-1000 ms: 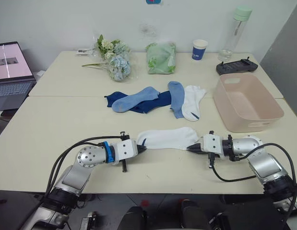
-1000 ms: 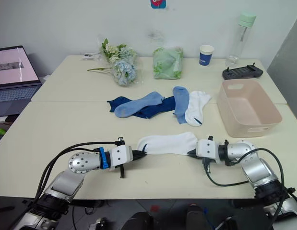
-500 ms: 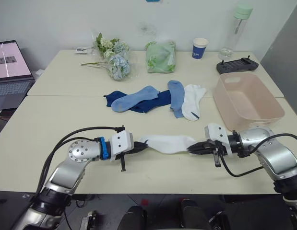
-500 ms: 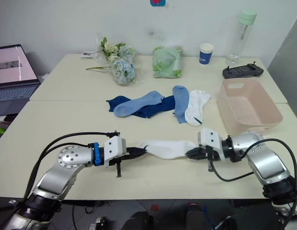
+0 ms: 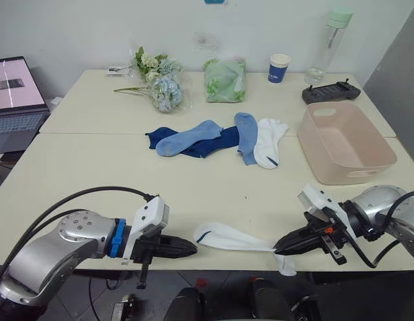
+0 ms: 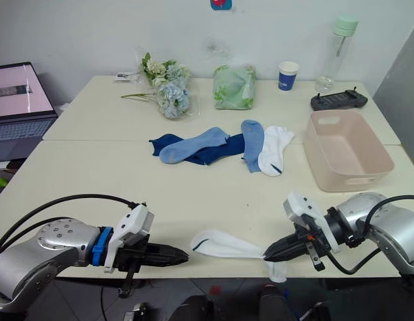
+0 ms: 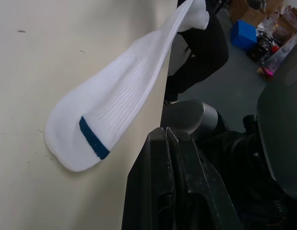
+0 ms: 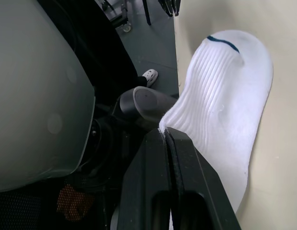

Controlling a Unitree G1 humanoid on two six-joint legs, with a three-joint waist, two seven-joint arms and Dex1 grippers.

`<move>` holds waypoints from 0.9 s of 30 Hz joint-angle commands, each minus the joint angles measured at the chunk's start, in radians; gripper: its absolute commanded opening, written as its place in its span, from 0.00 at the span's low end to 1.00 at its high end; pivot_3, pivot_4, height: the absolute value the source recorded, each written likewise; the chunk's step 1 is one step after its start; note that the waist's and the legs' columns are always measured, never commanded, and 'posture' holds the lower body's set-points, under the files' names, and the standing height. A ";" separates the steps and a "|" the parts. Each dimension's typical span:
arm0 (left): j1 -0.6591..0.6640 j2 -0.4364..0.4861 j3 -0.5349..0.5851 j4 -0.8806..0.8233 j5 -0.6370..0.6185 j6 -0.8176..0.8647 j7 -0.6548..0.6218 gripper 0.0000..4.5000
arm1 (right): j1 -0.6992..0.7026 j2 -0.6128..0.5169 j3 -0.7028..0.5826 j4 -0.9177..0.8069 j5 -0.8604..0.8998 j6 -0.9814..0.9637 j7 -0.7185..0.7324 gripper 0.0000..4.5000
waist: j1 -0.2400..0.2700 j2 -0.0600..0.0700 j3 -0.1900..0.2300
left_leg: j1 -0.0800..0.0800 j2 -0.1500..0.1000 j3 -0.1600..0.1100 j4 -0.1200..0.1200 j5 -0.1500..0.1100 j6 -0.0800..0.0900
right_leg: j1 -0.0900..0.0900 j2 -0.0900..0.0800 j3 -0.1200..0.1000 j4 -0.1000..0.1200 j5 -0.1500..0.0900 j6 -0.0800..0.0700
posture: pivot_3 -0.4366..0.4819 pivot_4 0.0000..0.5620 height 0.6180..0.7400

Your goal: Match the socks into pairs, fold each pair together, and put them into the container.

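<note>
Right pincer [image 5: 279, 248]: pinching one end of a soft white ankle sock [image 5: 228, 239] that is lying along the near edge of the cream counter [image 5: 93, 174], its held end drooping over. Left pincer [image 5: 190, 249]: pressed together, empty, just beside the sock's banded end. Farther back, five loose socks [image 5: 217, 139] are lying mid-counter; the pale pink rectangular plastic tub [image 5: 343, 142] is sitting to their right.

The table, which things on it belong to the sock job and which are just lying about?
Job:
white sock at the near edge, pinched by the right end effector
second white sock
light blue socks
navy socks
pink tub

Lying about:
flowers
green bag
paper cup
bottle
black controller
laptop
</note>
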 commanded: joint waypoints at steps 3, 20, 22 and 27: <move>-0.027 -0.048 -0.037 0.000 0.127 -0.131 0.042 0.01 | -0.033 0.016 0.008 0.036 -0.033 -0.045 -0.007 0.00 | 0.000 0.000 0.000 | 0.000 0.000 0.000 0.000 0.002 -0.003 | 0.000 0.000 0.000 0.000 0.000 0.000 | 0.48 0.27 1.00; 0.046 -0.132 -0.134 0.155 0.463 -0.675 0.013 0.54 | -0.078 0.033 0.021 0.064 -0.032 -0.003 -0.009 0.00 | 0.005 0.000 0.000 | -0.001 0.000 0.000 0.000 0.002 -0.003 | -0.001 -0.001 0.000 -0.001 0.000 0.000 | 0.48 0.27 1.00; 0.037 -0.136 -0.143 0.175 0.492 -0.701 0.018 0.54 | -0.077 0.034 0.020 0.062 -0.030 0.001 -0.011 0.00 | 0.005 0.000 0.000 | -0.001 0.000 0.000 0.000 0.002 -0.003 | -0.001 -0.001 0.000 -0.001 0.000 0.000 | 0.48 0.27 1.00; 0.011 -0.136 -0.158 0.217 0.556 -0.756 0.024 0.54 | -0.077 0.035 0.016 0.060 -0.030 0.005 -0.015 0.00 | 0.004 0.000 0.000 | -0.001 0.000 0.000 0.000 0.002 -0.003 | -0.001 -0.001 0.000 -0.001 0.000 0.000 | 0.48 0.27 1.00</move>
